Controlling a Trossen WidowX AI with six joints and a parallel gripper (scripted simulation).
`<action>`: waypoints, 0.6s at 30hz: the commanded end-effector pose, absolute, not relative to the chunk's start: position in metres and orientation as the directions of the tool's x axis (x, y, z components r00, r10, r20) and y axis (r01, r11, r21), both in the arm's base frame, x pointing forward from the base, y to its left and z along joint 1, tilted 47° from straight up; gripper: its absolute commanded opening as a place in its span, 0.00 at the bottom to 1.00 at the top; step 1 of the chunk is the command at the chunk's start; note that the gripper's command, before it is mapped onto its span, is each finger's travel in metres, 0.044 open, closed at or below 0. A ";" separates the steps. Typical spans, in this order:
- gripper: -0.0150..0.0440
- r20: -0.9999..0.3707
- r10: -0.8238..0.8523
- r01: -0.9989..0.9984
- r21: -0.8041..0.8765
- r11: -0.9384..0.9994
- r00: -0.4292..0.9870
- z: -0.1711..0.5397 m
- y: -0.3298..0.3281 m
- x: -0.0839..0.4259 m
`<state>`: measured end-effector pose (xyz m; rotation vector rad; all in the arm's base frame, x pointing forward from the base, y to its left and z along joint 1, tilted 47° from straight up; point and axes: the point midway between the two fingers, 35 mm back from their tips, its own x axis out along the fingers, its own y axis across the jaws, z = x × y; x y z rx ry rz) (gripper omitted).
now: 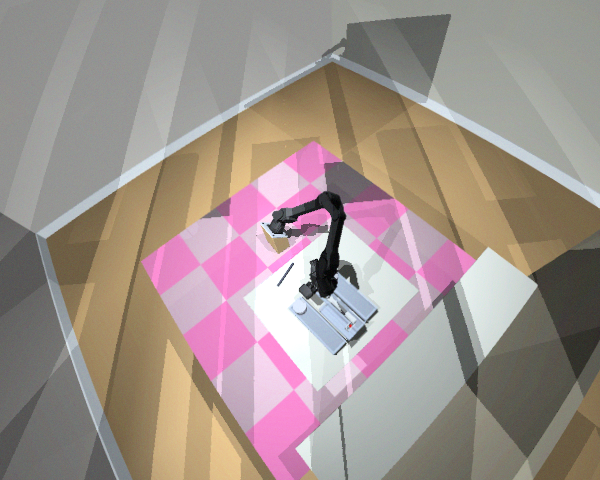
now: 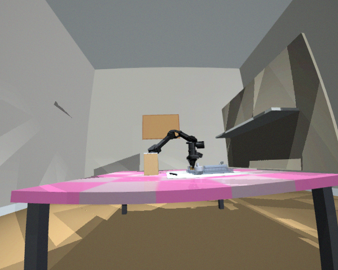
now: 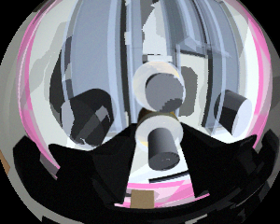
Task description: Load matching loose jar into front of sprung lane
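You are at the loading step, by my reading: the new jar (image 2: 191, 168) (image 3: 143, 134) is in the grip at the front end of the sprung lane (image 1: 332, 313) (image 3: 136, 28), with the old jar (image 3: 164, 91) directly beyond it. Your pincer (image 1: 323, 285) (image 2: 192, 166) (image 3: 158, 127) stands partway open, closed firmly on the new jar, one finger at each side. The two jars look touching or nearly so in the wrist view; you cannot tell for certain, nor whether the new one is down on the lane floor or slightly above it. In the top view the arm covers both.

The insertion looks well along but unfinished, since the jar is not yet let go. Next, keep the jar upright and ease it straight back along the lane, letting it carry the old one against the spring until its base clears the low front stop. Then lower it fully, let the row settle forward gently, and only then open the fingers. Release early and the pusher could snap the row forward, tipping your jar over the stop onto the counter (image 1: 228, 268) (image 2: 119, 196) (image 3: 266, 61).
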<state>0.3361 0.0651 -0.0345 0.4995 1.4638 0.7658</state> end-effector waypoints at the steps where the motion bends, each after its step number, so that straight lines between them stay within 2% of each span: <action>1: 0.25 -0.684 0.728 -0.165 0.724 0.670 -0.040 -0.033 0.067 0.341; 18: 0.25 -0.684 0.729 -0.165 0.724 0.670 -0.040 -0.037 0.071 0.340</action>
